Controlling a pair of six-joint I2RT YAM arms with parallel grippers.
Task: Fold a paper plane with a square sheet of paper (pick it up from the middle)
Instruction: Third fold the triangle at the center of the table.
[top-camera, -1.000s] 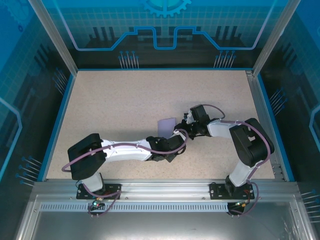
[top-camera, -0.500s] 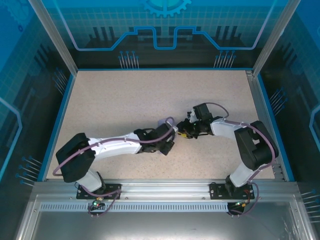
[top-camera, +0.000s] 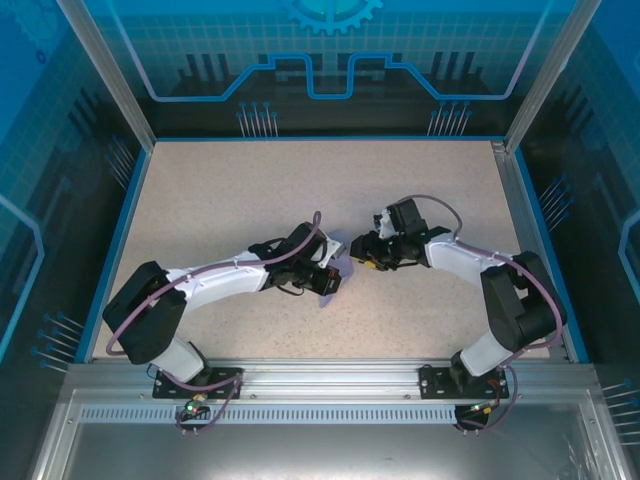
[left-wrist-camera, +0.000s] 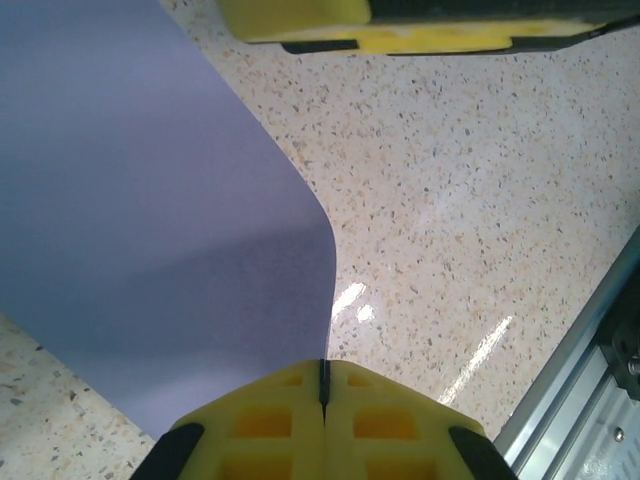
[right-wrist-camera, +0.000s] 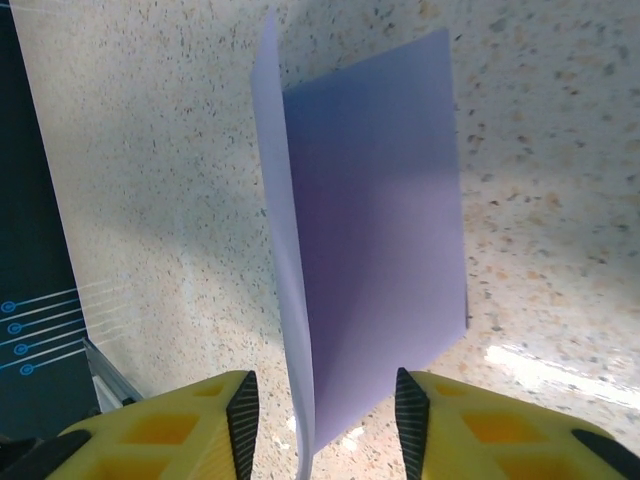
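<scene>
Our left tool (left-wrist-camera: 322, 378) clamps the sheet (left-wrist-camera: 150, 200), seemingly bent double; right tool (right-wrist-camera: 325, 395) stands apart astride it; the plane's folds remain.

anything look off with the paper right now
Nothing torn or crumpled. The lavender sheet is bent over on itself rather than flat: the left tool is shut on one edge, and the sheet runs edge-on between the open fingers of the right tool, its two layers gaping apart.

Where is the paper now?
Near the middle of the table in the top view, the paper is pinched by the left gripper, its edge inside the open right gripper.
</scene>
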